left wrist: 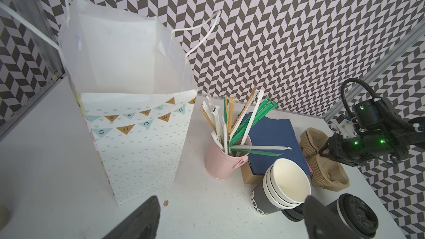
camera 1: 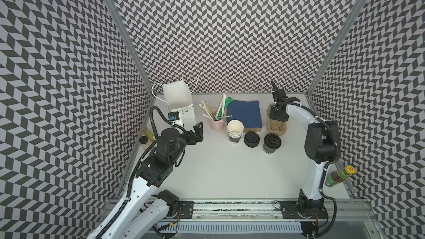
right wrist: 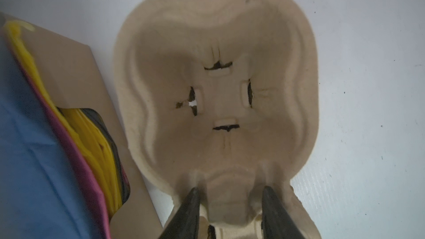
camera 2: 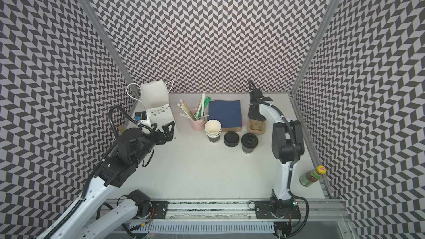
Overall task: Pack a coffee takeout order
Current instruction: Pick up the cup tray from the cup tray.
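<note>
**Item count.** One lidded dark paper cup [camera 1: 272,143] stands upright. One stack of three lidless cups [camera 1: 235,131] is present, with one short stack of loose black lids [camera 1: 251,139] set between it and the lidded cup. One pink bucket [camera 1: 217,124] holds wrapped straws [camera 1: 220,108]. One white gift bag [camera 1: 180,103] and one yellow-capped bottle [camera 1: 339,175] are also present. The navy napkin [camera 1: 244,113] lies uppermost on a pile in a cardboard box [right wrist: 69,63]. The pulp carrier [right wrist: 220,102] is the top of a nested stack; the number beneath cannot be told.

**Clearance.** All items except the bottle are ranged along the back of the table [camera 1: 230,180], and open tabletop extends across the front half. The bag is set in the back left corner. The carrier is placed near the back right corner, just beside the box, with a narrow strip of table between them. The bottle stands at the right edge.

**Grippers.** The left gripper [camera 1: 198,129] is held raised in front of the bag, jaws spread wide, nothing held. The right gripper [right wrist: 230,191] is pointed down onto the carrier. Its fingers [right wrist: 190,208] are part-way apart and set either side of the ridge between the two wells. Whether the ridge is clamped cannot be told.
</note>
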Tool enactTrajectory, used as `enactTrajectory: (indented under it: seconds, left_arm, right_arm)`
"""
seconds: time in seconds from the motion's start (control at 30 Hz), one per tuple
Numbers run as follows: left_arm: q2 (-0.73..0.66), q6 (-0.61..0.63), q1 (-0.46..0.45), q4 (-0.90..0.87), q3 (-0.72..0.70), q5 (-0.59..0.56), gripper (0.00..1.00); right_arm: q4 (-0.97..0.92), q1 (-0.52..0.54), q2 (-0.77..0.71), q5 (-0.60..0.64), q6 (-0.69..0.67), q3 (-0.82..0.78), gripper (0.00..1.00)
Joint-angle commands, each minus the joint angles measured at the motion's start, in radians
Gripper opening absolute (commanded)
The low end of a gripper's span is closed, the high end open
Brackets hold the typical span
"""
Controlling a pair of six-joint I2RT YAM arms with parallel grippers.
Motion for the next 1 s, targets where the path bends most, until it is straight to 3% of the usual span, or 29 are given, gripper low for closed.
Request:
enactTrajectory:
  seconds: [0.0, 0.4, 0.53, 0.7, 0.97]
  left_arm:
    - [-0.009, 0.014, 0.006, 0.001, -0.006, -0.014, 0.97]
    - [-0.007, 0.016, 0.008, 0.001, -0.006, -0.018, 0.97]
    - [-0.008, 0.016, 0.007, 0.001, -0.006, -0.018, 0.97]
    - [-0.003, 0.017, 0.007, 0.001, -0.006, -0.015, 0.97]
    - [-0.013, 0.019, 0.007, 0.000, -0.008, -0.024, 0.97]
  right_arm:
    - [0.007, 0.009, 0.018, -0.006, -0.004, 0.018, 0.40]
    - [0.014, 0.017, -0.016, 0.008, 0.000, 0.008, 0.30]
    - [0.014, 0.018, -0.049, 0.015, 0.002, 0.005, 0.19]
    - [0.023, 0.018, -0.050, 0.004, 0.000, -0.017, 0.21]
    - [0.015, 0.018, -0.086, 0.015, 0.007, -0.009, 0.13]
